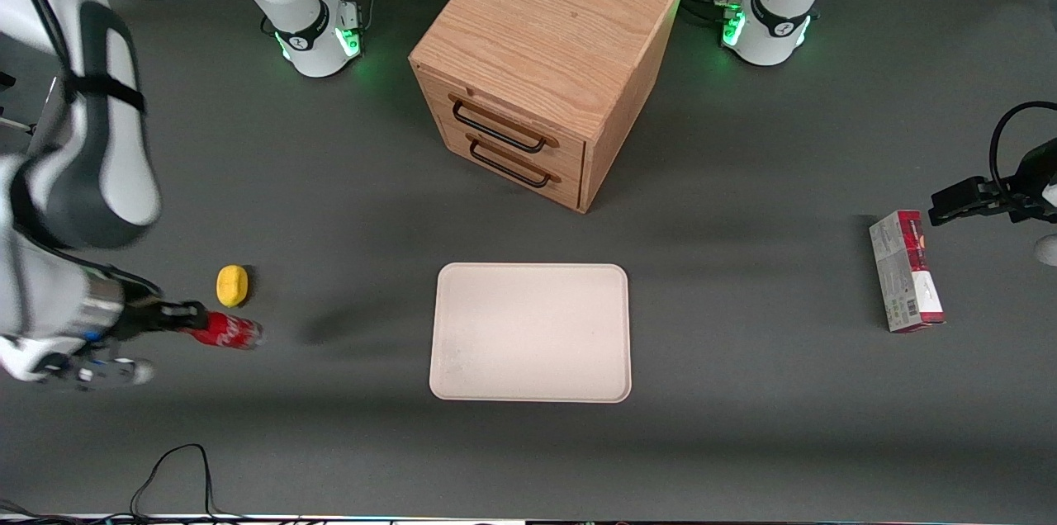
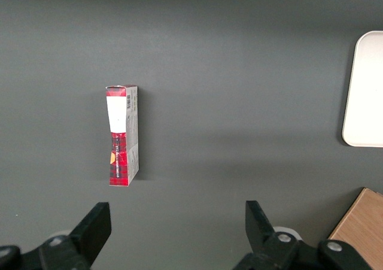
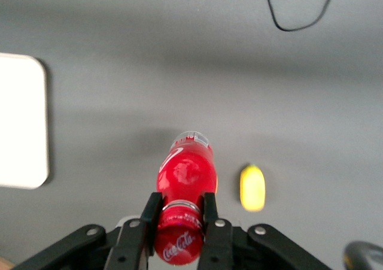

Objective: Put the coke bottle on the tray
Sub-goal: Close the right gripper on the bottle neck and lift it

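Observation:
The small red coke bottle (image 1: 227, 331) (image 3: 185, 174) is held high above the working arm's end of the table, its clear base pointing toward the tray. My gripper (image 1: 194, 319) (image 3: 181, 205) is shut on its neck just under the red cap, one black finger on each side. In the front view the bottle looks well above the grey mat, with its shadow off to the side. The cream-white tray (image 1: 530, 333) (image 3: 21, 120) lies flat mid-table, in front of the drawer cabinet, well apart from the bottle and holding nothing.
A yellow lemon-like object (image 1: 232, 285) (image 3: 252, 188) sits lower than the bottle, farther from the front camera. A wooden two-drawer cabinet (image 1: 541, 63) stands farther back than the tray. A red-and-grey carton (image 1: 906, 271) (image 2: 122, 135) lies toward the parked arm's end.

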